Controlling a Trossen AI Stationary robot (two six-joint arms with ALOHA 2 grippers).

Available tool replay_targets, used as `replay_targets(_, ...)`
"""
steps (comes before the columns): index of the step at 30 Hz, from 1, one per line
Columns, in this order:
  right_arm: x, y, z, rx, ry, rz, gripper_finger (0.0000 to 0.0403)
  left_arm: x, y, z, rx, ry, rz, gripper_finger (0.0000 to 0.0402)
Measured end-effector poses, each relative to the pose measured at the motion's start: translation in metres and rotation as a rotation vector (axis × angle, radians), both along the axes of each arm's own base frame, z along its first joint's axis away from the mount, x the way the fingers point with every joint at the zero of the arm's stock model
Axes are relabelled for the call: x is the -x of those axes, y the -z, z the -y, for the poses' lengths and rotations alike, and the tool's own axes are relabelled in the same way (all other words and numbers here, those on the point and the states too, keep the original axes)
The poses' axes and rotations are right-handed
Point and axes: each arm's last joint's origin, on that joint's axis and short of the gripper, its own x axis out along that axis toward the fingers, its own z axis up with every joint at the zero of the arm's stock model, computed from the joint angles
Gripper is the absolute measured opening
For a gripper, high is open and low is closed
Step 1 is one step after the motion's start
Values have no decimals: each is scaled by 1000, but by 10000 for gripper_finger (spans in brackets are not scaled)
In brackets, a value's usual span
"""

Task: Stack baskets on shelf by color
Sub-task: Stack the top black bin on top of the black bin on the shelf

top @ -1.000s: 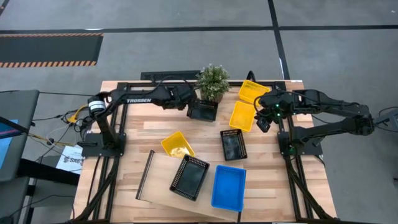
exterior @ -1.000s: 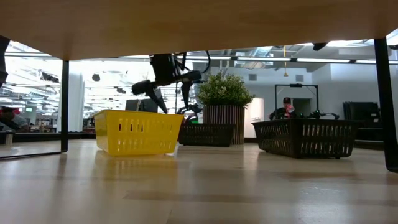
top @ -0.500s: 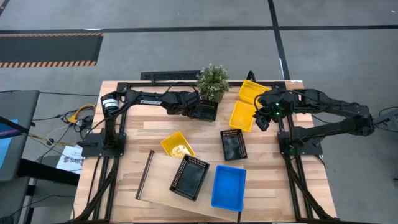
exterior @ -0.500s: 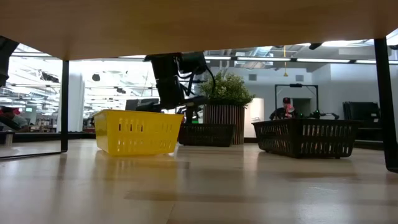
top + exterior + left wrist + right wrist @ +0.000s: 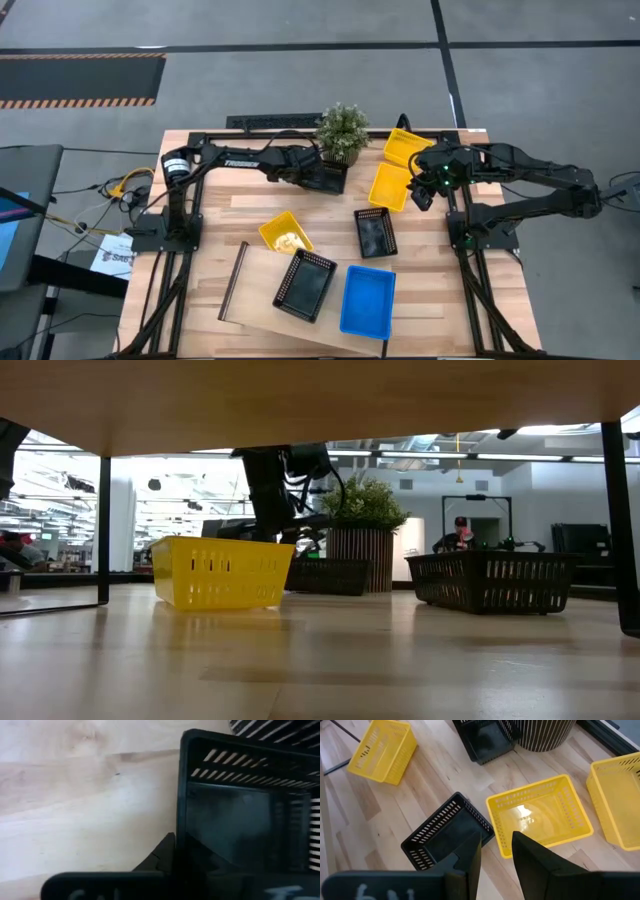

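Observation:
A black basket [image 5: 328,179] rests bottom-down on the table beside the potted plant [image 5: 342,130]. My left gripper [image 5: 309,176] is shut on its left side. My right gripper [image 5: 425,192] hangs open above the table beside a yellow basket [image 5: 390,187]. Another yellow basket [image 5: 408,148] lies behind that one. A third yellow basket [image 5: 285,232] and a black basket [image 5: 375,232] lie mid-table. On the tilted shelf [image 5: 262,300] sit a black basket [image 5: 305,285] and a blue basket [image 5: 367,300]. My left gripper holds the black basket by its wall [image 5: 182,820] on the side toward the table's left, one finger [image 5: 159,861] outside and the other inside. The fingers come from the table's left, slanting down. The basket stands flat on the table.
The plant's striped pot [image 5: 540,730] stands right behind the held basket. Dark frame rails [image 5: 200,135] run along the table's far edge and both sides. The shelf's dark rail [image 5: 234,282] lies at its left end. Bare wood [image 5: 240,205] lies left of centre.
My left gripper has come down to the black basket by the plant, and shut on its left wall. The basket has stayed in place.

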Motion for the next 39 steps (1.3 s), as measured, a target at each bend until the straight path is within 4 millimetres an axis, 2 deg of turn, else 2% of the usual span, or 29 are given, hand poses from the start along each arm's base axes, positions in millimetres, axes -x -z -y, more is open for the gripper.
replay_targets(5, 0, 0, 0, 0, 0, 0, 134, 2, -20, 6, -30, 10, 47, 1)
replay_targets(9, 0, 0, 0, 0, -1, -3, 133, 10, -47, 15, -35, 26, 94, 0)
replay_targets(13, 1, 1, 0, -3, -1, -17, 134, 23, -83, 28, -35, 57, 171, 0)
replay_targets(18, 2, 1, 0, -4, -3, -23, 133, 49, -131, 48, 66, 186, 316, 0)
replay_targets(23, 2, 1, 0, 5, -18, -27, 134, 81, -181, 70, 7, 319, 482, 0)
replay_targets(26, 2, 1, 0, 4, -19, -27, 134, 95, -204, 81, -71, 457, 560, 0)
replay_targets(29, 2, 1, 0, 5, -21, -27, 133, 101, -223, 97, -172, 677, 658, 0)
replay_targets(33, 2, 1, -1, 5, -21, -27, 134, 97, -241, 123, -330, 1009, 750, 0)
replay_targets(39, 2, 1, -1, 3, -19, -25, 133, 84, -255, 150, -469, 1282, 681, 0)
